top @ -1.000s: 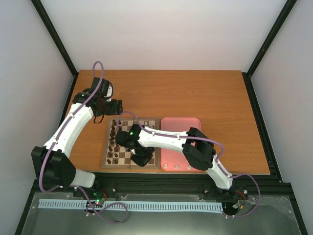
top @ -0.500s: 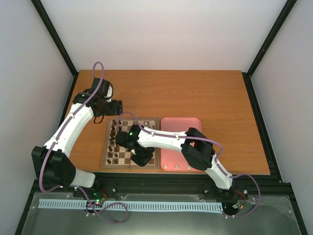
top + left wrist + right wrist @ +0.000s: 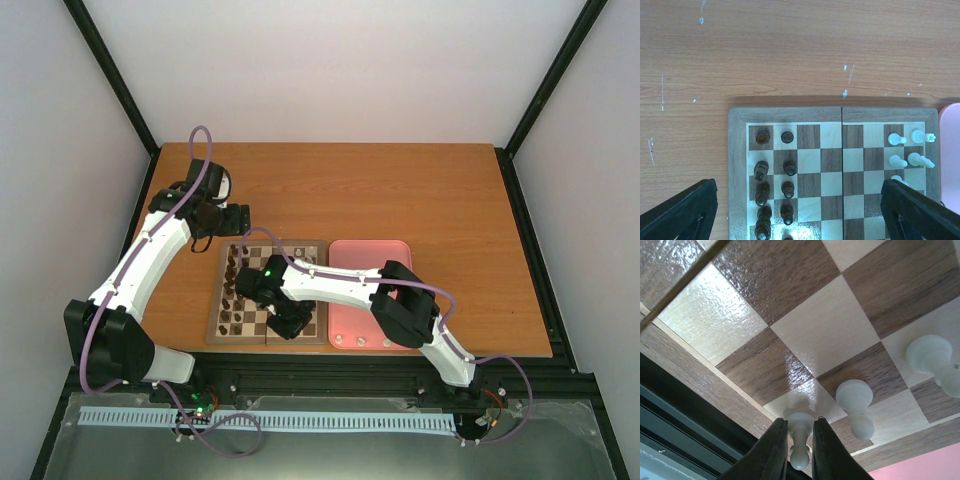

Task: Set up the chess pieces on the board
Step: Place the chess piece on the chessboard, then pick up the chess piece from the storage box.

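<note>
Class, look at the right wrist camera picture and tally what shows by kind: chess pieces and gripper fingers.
Cream-white chess pieces: 3
Right gripper fingers: 2
Total: 5

The right arm (image 3: 340, 285) shifted a little toward the left. Its dark elbow block (image 3: 405, 308) slid slightly leftward over the pink tray (image 3: 370, 252). The right gripper (image 3: 288, 322), opening around a cream-white pawn (image 3: 800, 440), edged the same way above the near rows of the board (image 3: 214, 335). Nearly all of that drift came in the first half second; afterwards it barely moved.
</note>
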Motion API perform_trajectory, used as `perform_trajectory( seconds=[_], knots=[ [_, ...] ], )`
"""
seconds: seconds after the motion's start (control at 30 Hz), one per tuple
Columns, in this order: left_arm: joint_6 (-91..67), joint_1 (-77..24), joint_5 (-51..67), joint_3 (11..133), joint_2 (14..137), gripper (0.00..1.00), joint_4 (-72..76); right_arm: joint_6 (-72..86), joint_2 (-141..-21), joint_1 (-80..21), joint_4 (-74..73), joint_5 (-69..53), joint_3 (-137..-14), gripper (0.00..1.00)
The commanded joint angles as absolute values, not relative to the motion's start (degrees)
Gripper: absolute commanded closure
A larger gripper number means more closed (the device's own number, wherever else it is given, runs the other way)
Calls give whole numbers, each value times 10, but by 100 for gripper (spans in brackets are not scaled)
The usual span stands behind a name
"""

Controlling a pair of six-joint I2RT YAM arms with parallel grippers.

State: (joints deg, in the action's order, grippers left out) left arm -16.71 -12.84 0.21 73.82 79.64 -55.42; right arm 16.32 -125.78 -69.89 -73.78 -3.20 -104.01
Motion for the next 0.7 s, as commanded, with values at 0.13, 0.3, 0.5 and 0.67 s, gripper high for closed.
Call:
perform_trajectory(
  seconds=[0.13, 0.3, 0.5, 0.67],
  knots=[
    [-164, -124, -1, 740, 788, 0, -551, 163, -1246, -702, -731, -16, -1042, 78],
    [-163, -125, -4, 742, 788, 0, -552, 163, -1228, -702, -733, -12, -1049, 72],
    [-163, -125, -5, 744, 790, 0, -552, 170, -1186, -702, -764, 0, -1074, 67],
    [-163, -125, -5, 748, 792, 0, -554, 181, -1131, -700, -793, 34, -1064, 59]
  ],
)
